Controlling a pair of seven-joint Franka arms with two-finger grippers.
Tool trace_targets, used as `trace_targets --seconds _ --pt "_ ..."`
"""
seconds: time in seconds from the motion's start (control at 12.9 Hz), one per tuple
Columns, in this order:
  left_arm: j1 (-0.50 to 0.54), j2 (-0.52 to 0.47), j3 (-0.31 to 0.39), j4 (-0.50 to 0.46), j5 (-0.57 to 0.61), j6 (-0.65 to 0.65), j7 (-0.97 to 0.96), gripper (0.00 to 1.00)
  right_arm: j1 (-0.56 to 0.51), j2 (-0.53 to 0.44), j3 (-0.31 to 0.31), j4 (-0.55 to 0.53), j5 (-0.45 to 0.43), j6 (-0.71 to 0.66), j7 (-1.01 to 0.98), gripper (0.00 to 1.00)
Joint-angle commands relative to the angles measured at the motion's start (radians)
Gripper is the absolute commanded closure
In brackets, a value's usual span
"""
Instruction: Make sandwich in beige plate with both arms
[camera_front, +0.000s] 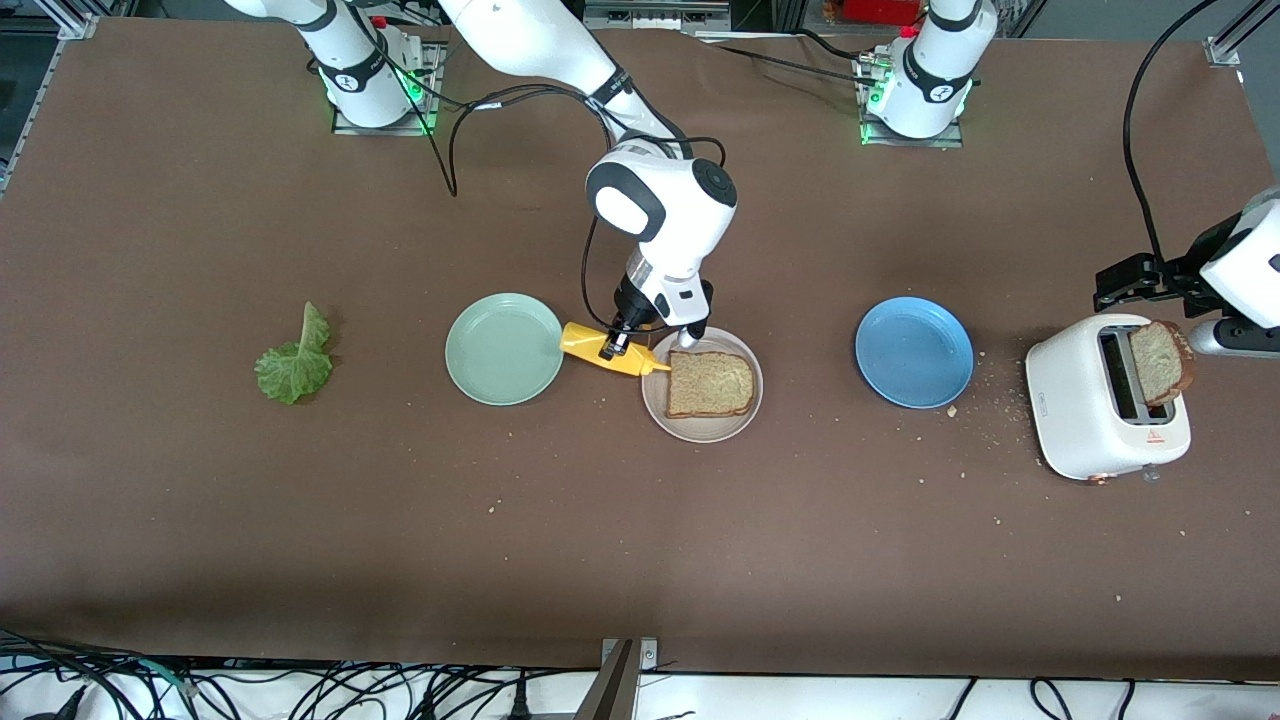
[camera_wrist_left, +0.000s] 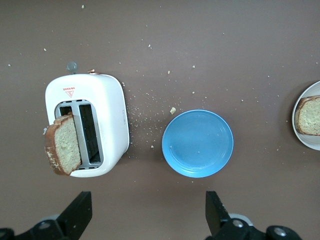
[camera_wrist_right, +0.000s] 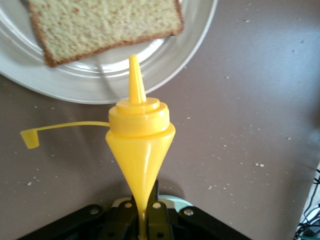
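One slice of brown toast lies on the beige plate; both show in the right wrist view, toast on plate. My right gripper is shut on a yellow squeeze bottle, held tilted with its open nozzle at the plate's rim. A second toast slice sticks up from the white toaster. My left gripper is open and empty beside the toaster, fingers wide apart. The lettuce leaf lies toward the right arm's end of the table.
A mint-green plate sits beside the bottle. A blue plate lies between the beige plate and the toaster, and shows in the left wrist view. Crumbs are scattered round the toaster. The bottle's cap hangs off on its strap.
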Motion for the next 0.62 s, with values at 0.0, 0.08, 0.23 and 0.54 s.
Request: trace_targets --seconds 0.0,0.08,0.23,0.54 --pt "-0.003 -0.011 0.005 0.002 -0.021 0.002 -0.007 0.0 -0.043 -0.042 -0.004 0.031 0.069 -0.035 -0.084 1.0" --pt "-0.003 -0.011 0.005 0.002 -0.021 0.002 -0.007 0.0 -0.068 -0.068 -0.005 0.031 0.108 -0.035 -0.145 1.0" --pt "-0.003 -0.011 0.007 0.002 -0.021 0.002 -0.007 0.0 -0.127 -0.129 -0.004 0.028 0.192 -0.035 -0.272 1.0" --pt "-0.003 -0.011 0.007 0.002 -0.021 0.004 -0.007 0.0 -0.275 -0.233 -0.002 0.025 0.378 -0.115 -0.55 1.0"
